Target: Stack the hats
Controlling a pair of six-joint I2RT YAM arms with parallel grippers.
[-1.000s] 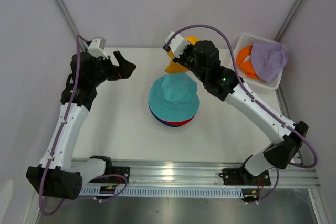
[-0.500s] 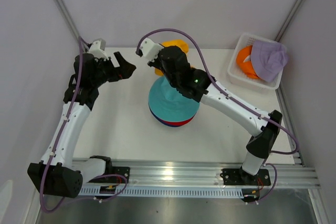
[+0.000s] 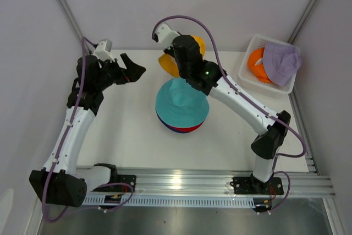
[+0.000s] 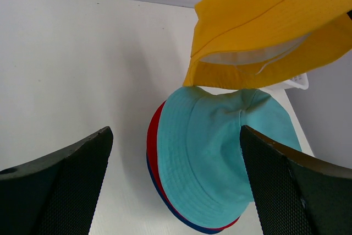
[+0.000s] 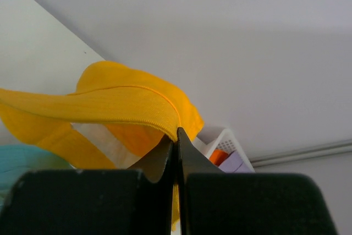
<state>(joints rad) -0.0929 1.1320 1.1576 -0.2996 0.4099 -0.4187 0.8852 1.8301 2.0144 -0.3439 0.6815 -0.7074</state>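
A stack of hats lies mid-table: the teal hat (image 3: 181,103) on top, the red hat (image 3: 186,129) and the navy hat (image 3: 171,129) showing as rims under it. The stack also shows in the left wrist view (image 4: 220,158). My right gripper (image 3: 177,59) is shut on the brim of the yellow hat (image 3: 168,64) and holds it in the air just behind the stack; it shows in the left wrist view (image 4: 269,31) and the right wrist view (image 5: 121,108). My left gripper (image 3: 133,69) is open and empty, left of the stack. The orange hat (image 3: 256,64) and lavender hat (image 3: 281,61) lie in the basket.
The white lattice basket (image 3: 254,45) stands at the table's back right corner. Thin frame struts rise at the back left (image 3: 63,6) and back right (image 3: 313,4). The metal rail (image 3: 181,182) with both arm bases runs along the near edge.
My right gripper has carried the yellow hat from behind the stack leftward, then back a little; the hat now hangs just behind the teal hat. The left arm has barely moved.
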